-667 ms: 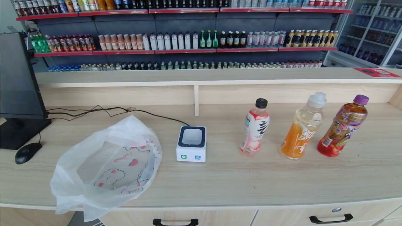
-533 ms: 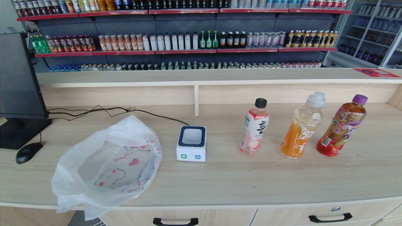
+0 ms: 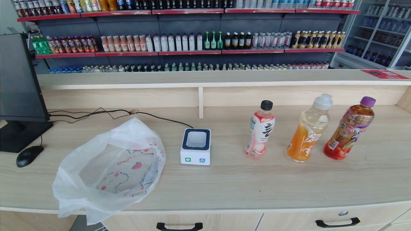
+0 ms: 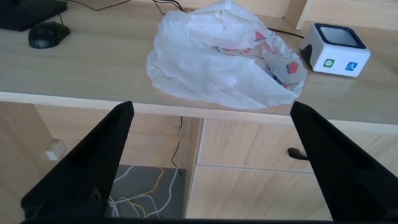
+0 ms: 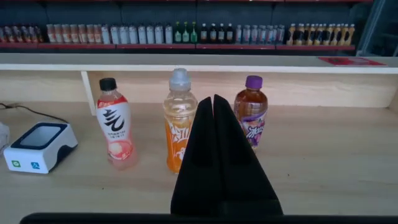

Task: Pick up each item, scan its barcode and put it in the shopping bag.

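Observation:
Three bottles stand upright in a row on the right of the wooden counter [image 3: 257, 186]: a pink-and-white bottle [image 3: 260, 131] with a black cap, an orange bottle [image 3: 309, 130] with a clear cap, and a red bottle [image 3: 349, 130] with a purple cap. A white scanner [image 3: 195, 147] sits mid-counter. The translucent shopping bag [image 3: 109, 170] lies open to its left, near the front edge. My left gripper [image 4: 211, 106] is open, low in front of the counter edge below the shopping bag [image 4: 224, 56]. My right gripper [image 5: 212, 98] is shut on nothing, a way short of the orange bottle [image 5: 176, 112].
A monitor [image 3: 19, 83] and a mouse [image 3: 28, 155] stand at the far left, with cables [image 3: 96, 113] running along the back. A raised ledge [image 3: 205, 78] walls the counter's far side. Bare counter lies in front of the bottles.
The head camera has shifted very slightly; nothing on the counter has moved.

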`<state>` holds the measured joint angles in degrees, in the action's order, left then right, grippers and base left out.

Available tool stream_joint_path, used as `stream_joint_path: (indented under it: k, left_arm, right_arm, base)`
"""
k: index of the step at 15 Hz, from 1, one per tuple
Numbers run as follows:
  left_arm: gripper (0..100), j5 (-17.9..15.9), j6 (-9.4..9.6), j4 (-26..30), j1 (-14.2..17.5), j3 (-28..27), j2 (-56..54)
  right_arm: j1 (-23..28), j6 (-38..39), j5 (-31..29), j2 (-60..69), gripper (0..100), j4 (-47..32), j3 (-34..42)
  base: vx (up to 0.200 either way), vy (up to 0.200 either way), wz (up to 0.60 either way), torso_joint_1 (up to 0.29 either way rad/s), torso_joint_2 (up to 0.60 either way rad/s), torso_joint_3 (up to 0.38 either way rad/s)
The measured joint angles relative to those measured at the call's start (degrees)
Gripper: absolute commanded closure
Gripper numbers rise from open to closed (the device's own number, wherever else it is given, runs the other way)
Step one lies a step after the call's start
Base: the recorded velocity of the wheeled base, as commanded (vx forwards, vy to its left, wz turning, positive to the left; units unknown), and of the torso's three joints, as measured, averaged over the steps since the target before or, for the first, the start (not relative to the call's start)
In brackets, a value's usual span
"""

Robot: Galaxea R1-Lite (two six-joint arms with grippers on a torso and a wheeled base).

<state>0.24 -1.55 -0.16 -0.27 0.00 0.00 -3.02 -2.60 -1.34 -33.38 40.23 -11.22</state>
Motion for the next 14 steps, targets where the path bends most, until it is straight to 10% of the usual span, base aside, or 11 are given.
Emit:
stream_joint_path:
  k: [9, 10, 14]
  left_arm:
    - [0, 0.0, 0.00, 0.0, 0.0, 0.0, 0.0]
    - [0, 0.0, 0.00, 0.1, 0.0, 0.0, 0.0]
    - [0, 0.0, -0.01, 0.1, 0.0, 0.0, 0.0]
  right_arm:
    - [-9.4, 5.7, 6.5, -31.5, 100, 12.0, -13.4]
    - [-10.7, 5.8, 6.5, -33.6, 0, 12.1, -14.9]
    - [-13.3, 6.1, 6.5, -40.4, 0, 17.7, -16.4]
  base:
    - [0.000, 0.000, 0.00, 0.000, 0.00, 0.000]
    - [0.000, 0.000, 0.00, 0.000, 0.00, 0.000]
    - [0.000, 0.000, 0.00, 0.000, 0.00, 0.000]
